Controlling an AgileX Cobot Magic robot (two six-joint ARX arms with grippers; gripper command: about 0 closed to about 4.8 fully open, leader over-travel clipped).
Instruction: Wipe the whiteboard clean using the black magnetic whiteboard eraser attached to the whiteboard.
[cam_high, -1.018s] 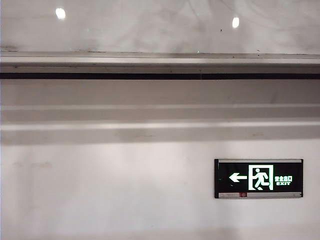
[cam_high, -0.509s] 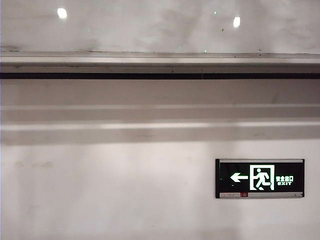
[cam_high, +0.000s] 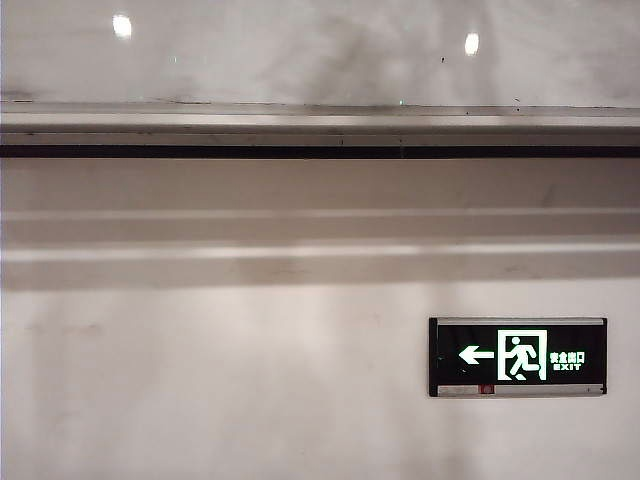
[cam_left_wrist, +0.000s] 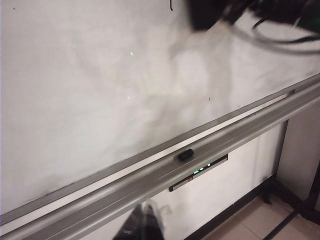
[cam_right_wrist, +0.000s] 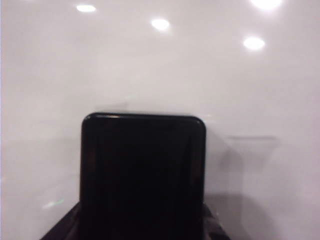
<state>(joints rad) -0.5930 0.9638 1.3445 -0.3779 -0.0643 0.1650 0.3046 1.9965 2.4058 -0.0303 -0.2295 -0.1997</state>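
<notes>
The whiteboard (cam_high: 300, 50) is a glossy white panel with faint grey smudges, edged below by a silver tray (cam_high: 300, 125). The black eraser (cam_right_wrist: 143, 175) fills the right wrist view, and my right gripper (cam_right_wrist: 142, 222) is shut on it, a finger (cam_right_wrist: 66, 227) showing at each side. The eraser faces the whiteboard (cam_right_wrist: 150, 65) closely; contact cannot be told. In the left wrist view the right arm (cam_left_wrist: 270, 10) and the dark eraser (cam_left_wrist: 205, 12) are up on the whiteboard (cam_left_wrist: 90, 90). My left gripper (cam_left_wrist: 145, 222) hangs shut and empty, out in front of the tray (cam_left_wrist: 150, 175).
A black exit sign (cam_high: 517, 357) with a green figure is mounted on the wall under the tray. A small black object (cam_left_wrist: 186, 154) lies on the tray. Cables hang from the right arm. Tiled floor (cam_left_wrist: 250, 220) and a dark skirting lie below.
</notes>
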